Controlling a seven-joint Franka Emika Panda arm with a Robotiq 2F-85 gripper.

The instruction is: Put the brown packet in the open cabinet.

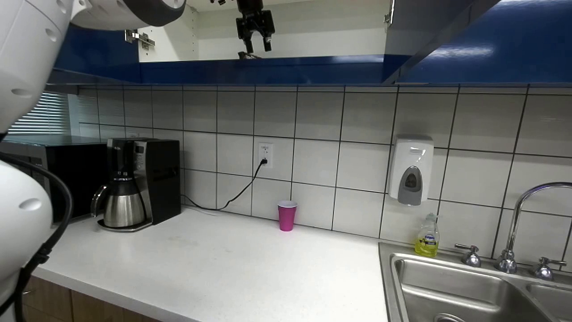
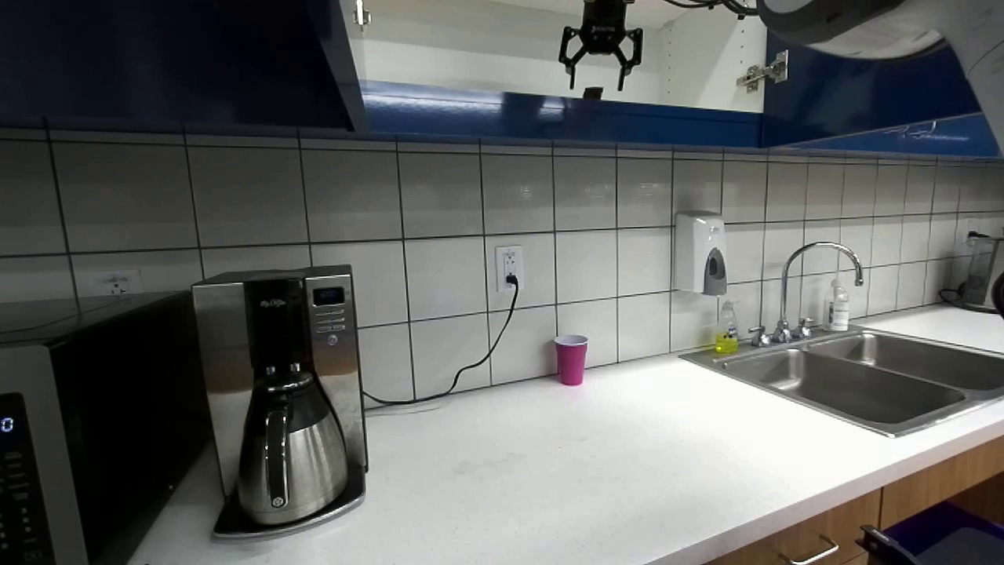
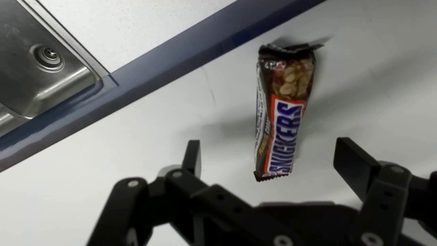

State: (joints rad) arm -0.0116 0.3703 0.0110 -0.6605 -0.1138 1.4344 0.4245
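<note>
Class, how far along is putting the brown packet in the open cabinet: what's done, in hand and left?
Done, it seems: the brown packet lies on the floor of the open cabinet. In hand: nothing; the gripper hangs open over the packet, with gaps either side in the wrist view. Left: probably only drawing the gripper out of the cabinet.

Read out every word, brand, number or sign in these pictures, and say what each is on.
"SNICKERS" on the brown packet.
"PEANUTS" on its side; the finer print there blurs.
"0" on the microwave, at the picture's edge.
"Mr. Coffee", probably, on the coffee maker; its smaller markings are unreadable.
Too small to read: soap dispenser, yellow soap bottle, white-labelled bottle, gripper.
</note>
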